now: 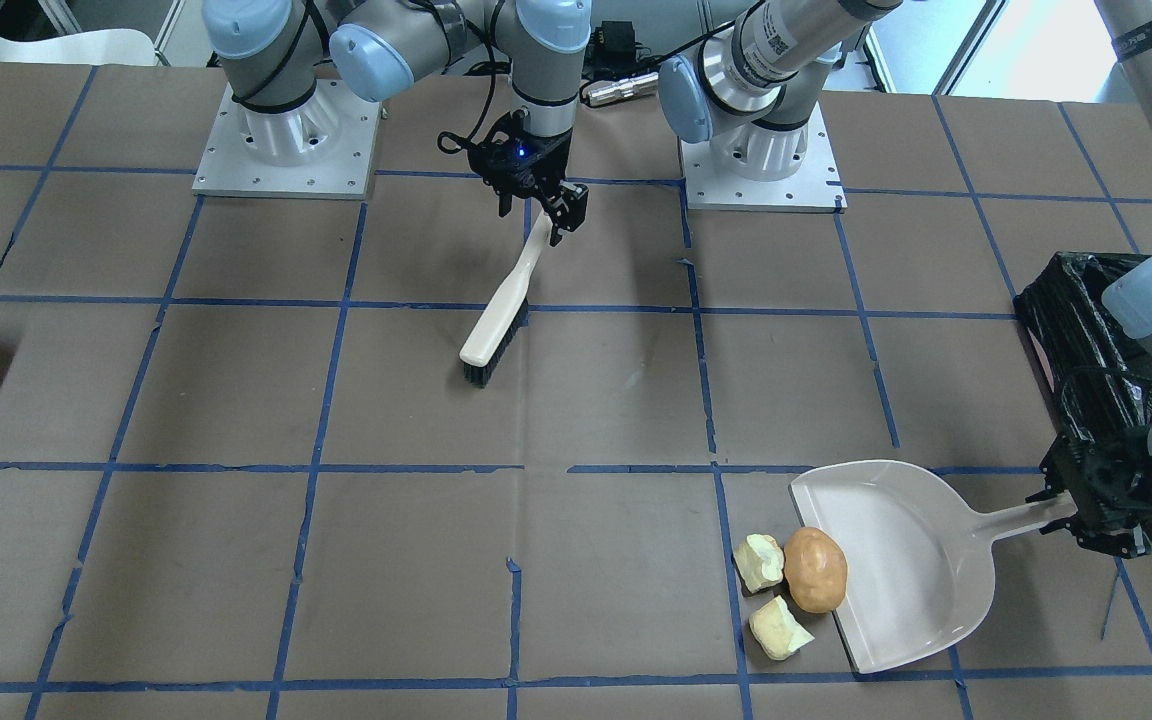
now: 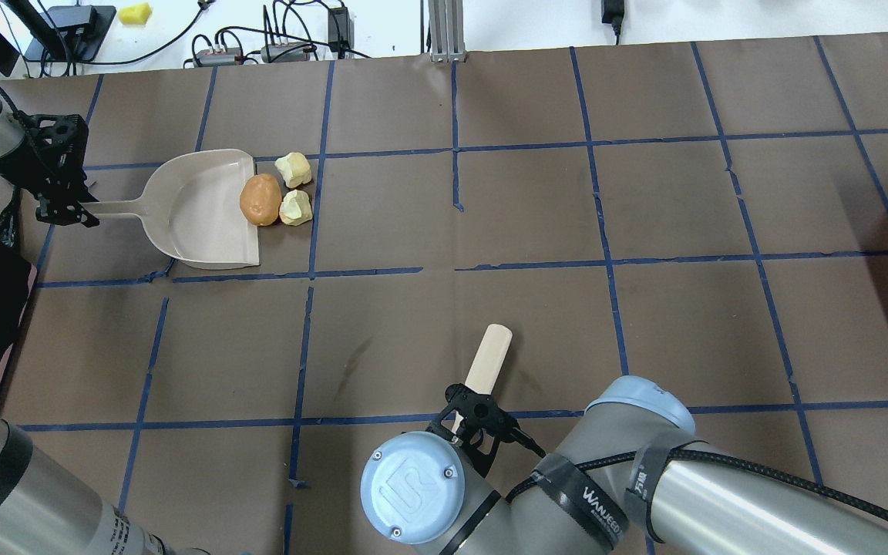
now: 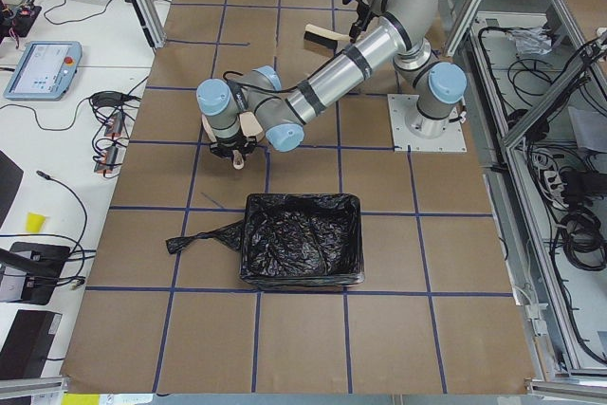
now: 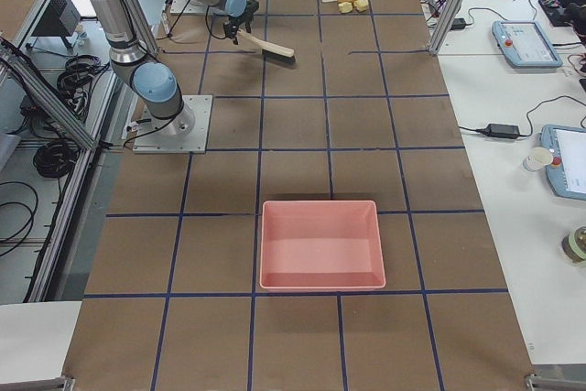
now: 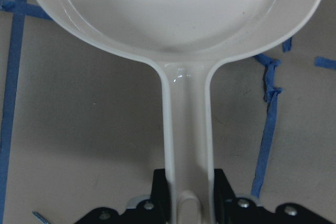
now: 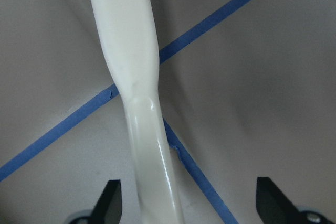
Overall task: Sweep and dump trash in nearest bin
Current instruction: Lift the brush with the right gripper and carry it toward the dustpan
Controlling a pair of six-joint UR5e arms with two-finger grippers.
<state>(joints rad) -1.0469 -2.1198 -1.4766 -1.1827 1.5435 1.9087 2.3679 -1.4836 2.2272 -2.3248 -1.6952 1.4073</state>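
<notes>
The left pincer (image 2: 80, 210) is pinching the dustpan (image 2: 197, 212) by its handle. The trash (image 2: 260, 200) is lying at the pan's mouth, 3 o'clock overhead. The right pincer (image 1: 564, 215) is standing spread around the handle of the brush (image 1: 496, 320).

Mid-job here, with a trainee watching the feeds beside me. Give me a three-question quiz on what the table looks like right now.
1. True or false: all the trash, the orange lump and both yellow chunks, already lies fully inside the dustpan.
2. Fill in: the jaws of the right gripper stand ____ on either side of the handle of the brush.
3. What is the left gripper clamped on? A) the brush B) the dustpan's handle C) the orange lump

Key:
1. False. The orange lump sits at the dustpan's lip, and the yellow chunks lie on the table just outside it.
2. Open.
3. B.
</notes>
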